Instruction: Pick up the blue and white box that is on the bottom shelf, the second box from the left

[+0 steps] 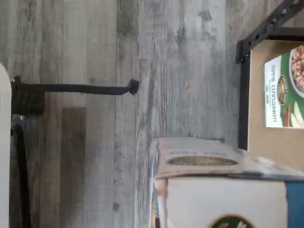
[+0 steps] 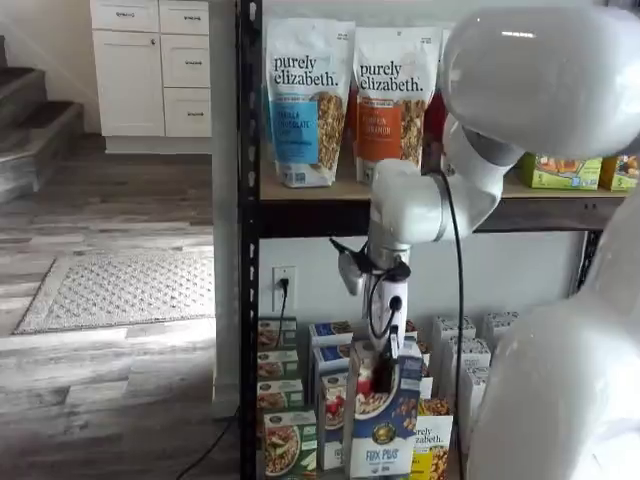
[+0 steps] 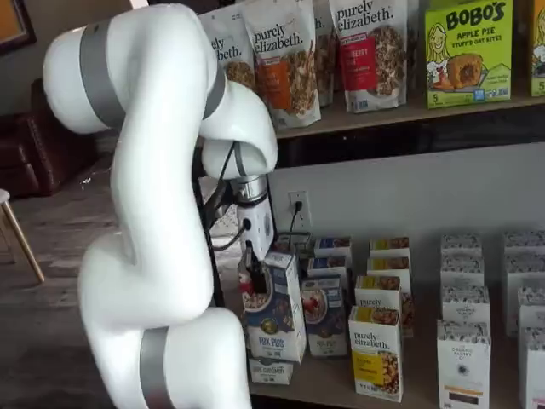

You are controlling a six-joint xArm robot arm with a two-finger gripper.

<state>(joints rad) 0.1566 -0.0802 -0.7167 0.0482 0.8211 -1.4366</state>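
Observation:
The blue and white box [image 2: 385, 420] reads "Flax Plus", with a bowl of flakes and a round green logo. It hangs from my gripper in front of the other boxes on the bottom shelf [image 3: 341, 385] in both shelf views [image 3: 274, 315]. My gripper [image 2: 384, 356] reaches down from the white arm, and its black fingers are closed on the box's top edge [image 3: 253, 277]. The wrist view shows the box close up, its top flap and white upper face [image 1: 213, 194].
Green-fronted cereal boxes [image 2: 281, 400] stand by the black rack post [image 2: 248, 250]; one shows in the wrist view [image 1: 285, 90]. A yellow "purely elizabeth" box [image 3: 375, 351] and white boxes [image 3: 464, 358] stand to the right. Granola bags [image 2: 305, 100] fill the upper shelf. Grey plank floor [image 1: 118, 57] lies in front.

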